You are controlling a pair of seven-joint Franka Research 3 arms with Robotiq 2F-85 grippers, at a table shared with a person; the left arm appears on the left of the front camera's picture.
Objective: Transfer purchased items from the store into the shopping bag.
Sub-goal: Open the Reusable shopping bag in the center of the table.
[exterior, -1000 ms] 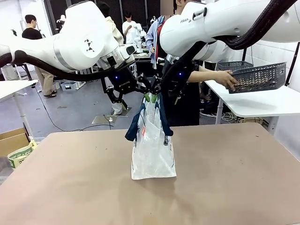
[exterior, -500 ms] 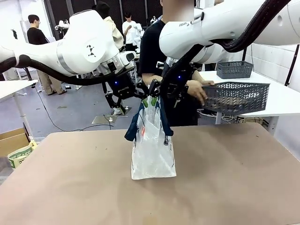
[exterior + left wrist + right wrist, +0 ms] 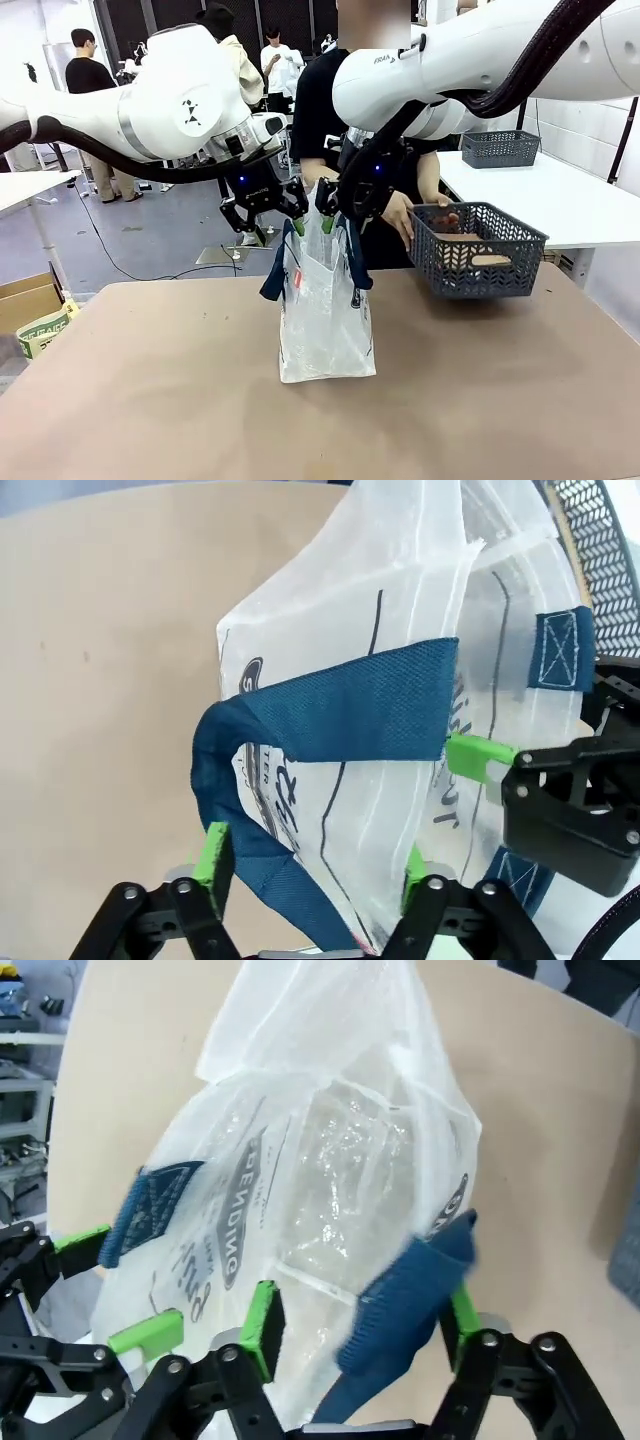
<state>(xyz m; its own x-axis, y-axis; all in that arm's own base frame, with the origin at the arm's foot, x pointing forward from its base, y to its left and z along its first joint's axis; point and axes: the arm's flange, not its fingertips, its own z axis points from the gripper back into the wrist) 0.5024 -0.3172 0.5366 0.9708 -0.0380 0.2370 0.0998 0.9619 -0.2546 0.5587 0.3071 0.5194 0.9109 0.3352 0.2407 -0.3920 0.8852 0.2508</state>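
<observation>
Left end effector (image 3: 312, 868) and right end effector (image 3: 360, 1322) open astride shopping bag (image 3: 325, 320); purchased items (image 3: 478, 259) in basket (image 3: 470, 283)

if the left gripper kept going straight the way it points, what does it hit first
Probably the shopping bag: its navy handle and thin wall lie between the left gripper's open fingers, so going on would push into them first. How far off they are is unclear.

Grey floor (image 3: 150, 240), white table (image 3: 590, 200), perhaps dark wall (image 3: 130, 18)

right gripper (image 3: 358, 1330) straddles top of shopping bag (image 3: 330, 1160)
</observation>
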